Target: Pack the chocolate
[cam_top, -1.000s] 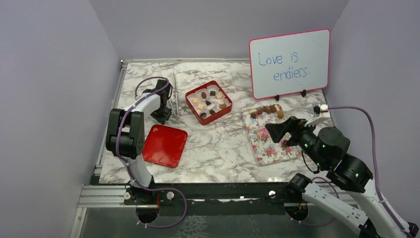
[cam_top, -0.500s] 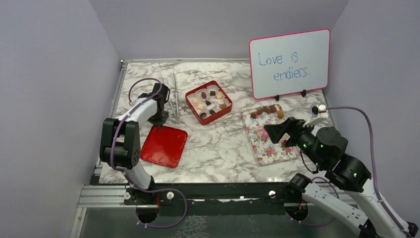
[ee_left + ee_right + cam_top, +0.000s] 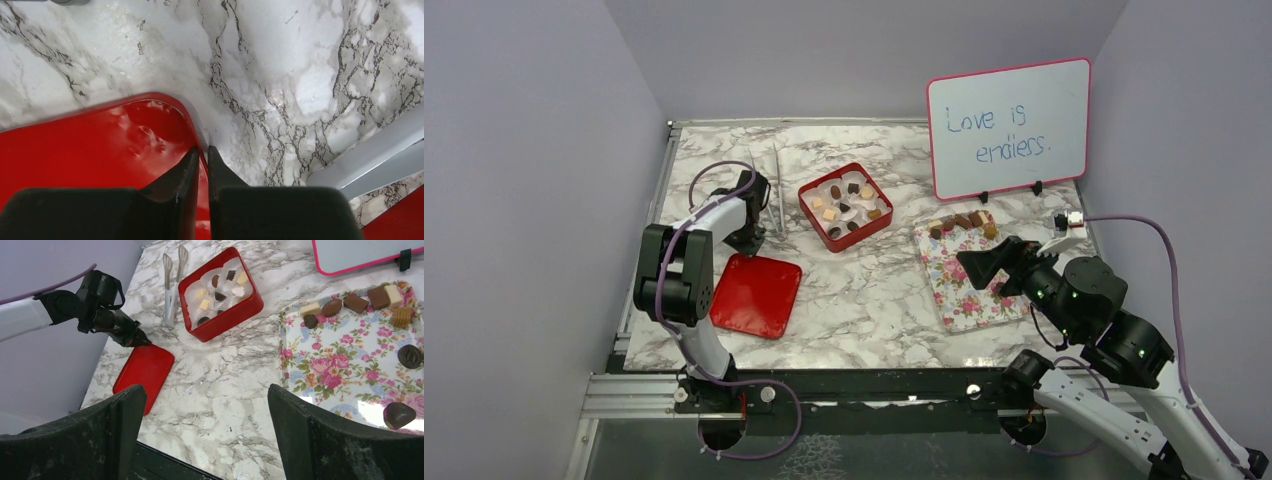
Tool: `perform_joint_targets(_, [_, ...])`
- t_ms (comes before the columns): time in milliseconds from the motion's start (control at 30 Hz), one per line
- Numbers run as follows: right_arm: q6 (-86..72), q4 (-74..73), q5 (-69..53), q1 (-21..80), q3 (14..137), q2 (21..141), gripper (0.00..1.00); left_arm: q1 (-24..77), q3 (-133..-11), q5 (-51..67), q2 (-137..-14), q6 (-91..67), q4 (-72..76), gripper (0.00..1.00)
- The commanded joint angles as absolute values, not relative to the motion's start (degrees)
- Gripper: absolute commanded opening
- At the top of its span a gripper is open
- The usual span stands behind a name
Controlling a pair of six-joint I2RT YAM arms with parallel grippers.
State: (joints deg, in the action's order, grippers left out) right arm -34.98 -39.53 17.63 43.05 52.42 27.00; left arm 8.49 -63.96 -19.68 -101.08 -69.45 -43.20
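1. Closing down, the left hand now has its fingers drawn narrow over the far corner of the red lid. A second ago it was wider and stood farther back, next to the tongs.
2. From the left wrist, the lid's raised rim runs up between the two fingers, one inside the lid and one on the bench side, with hardly any gap. It looks like a pinch on that rim, though how firm it is cannot be told.
3. The lid has not been raised. It lies flat on the bench where it lay before.
4. The right hand has not changed. It hangs spread wide and empty over the near part of the floral tray.
5. The chocolate is split and has not moved. Some pieces sit in white paper cups inside the red box. Others lie in a row along the tray's far edge, and two dark ones lie toward its near right side.
6. Judging by this, the left arm's step is taking up the lid to close the box.
7. With pieces left on the tray, either the box counts as full or the lid is only being readied. If the corner pinch is shallow, the lid may slip or swing when lifted.
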Motion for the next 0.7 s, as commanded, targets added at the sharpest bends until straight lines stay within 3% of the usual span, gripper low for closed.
perform_joint_targets(0, [-34.87, -37.41, 16.28, 42.80, 52.20, 27.93, 0.97, 8.14, -64.07, -18.84, -99.71, -68.64, -43.67, 0.05])
perform_joint_targets(133, [-34.48, -37.06, 16.24, 42.80, 52.25, 28.95, 0.97, 8.08, -63.94, -17.07, -93.17, -67.20, -44.22, 0.00])
perform_joint_targets(467, [-30.56, -31.57, 11.54, 42.81, 51.85, 31.02, 0.95, 8.15, -63.48, -13.94, -75.21, -63.08, -43.95, 0.00])
perform_joint_targets(667, [-24.92, -22.54, 4.60, 42.80, 51.93, 38.26, 0.90, 8.15, -62.49, -4.20, -67.85, -53.38, -35.18, 0.00])
